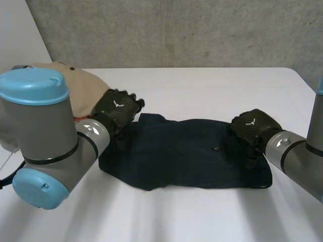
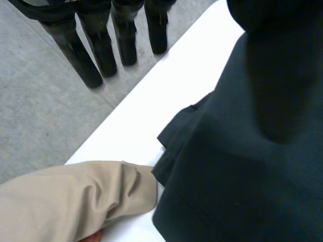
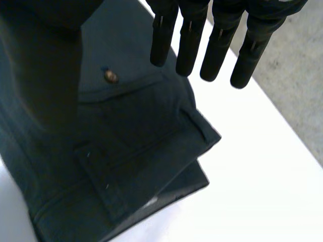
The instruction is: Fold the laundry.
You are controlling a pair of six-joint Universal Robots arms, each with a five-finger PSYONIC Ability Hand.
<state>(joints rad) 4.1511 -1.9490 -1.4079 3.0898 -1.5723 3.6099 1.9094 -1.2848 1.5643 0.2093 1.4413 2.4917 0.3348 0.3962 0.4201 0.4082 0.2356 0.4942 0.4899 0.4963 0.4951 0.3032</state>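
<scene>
A dark navy garment [image 1: 186,156] lies folded into a wide band across the middle of the white table [image 1: 212,85]. My left hand [image 1: 117,108] hovers over its left end, fingers [image 2: 81,55] straight and apart, reaching past the cloth [image 2: 242,176] toward the table's far edge. My right hand [image 1: 252,128] is over the garment's right end. Its fingers [image 3: 192,40] are straight above the folded corner [image 3: 202,136], beside a back pocket with a button [image 3: 110,76]. Neither hand grips cloth.
A beige garment [image 1: 75,85] is heaped at the back left, close to my left hand and touching the navy cloth's corner [image 2: 75,196]. A bit of red [image 2: 93,236] peeks from under it. Bare table lies in front and to the right. A concrete wall stands behind.
</scene>
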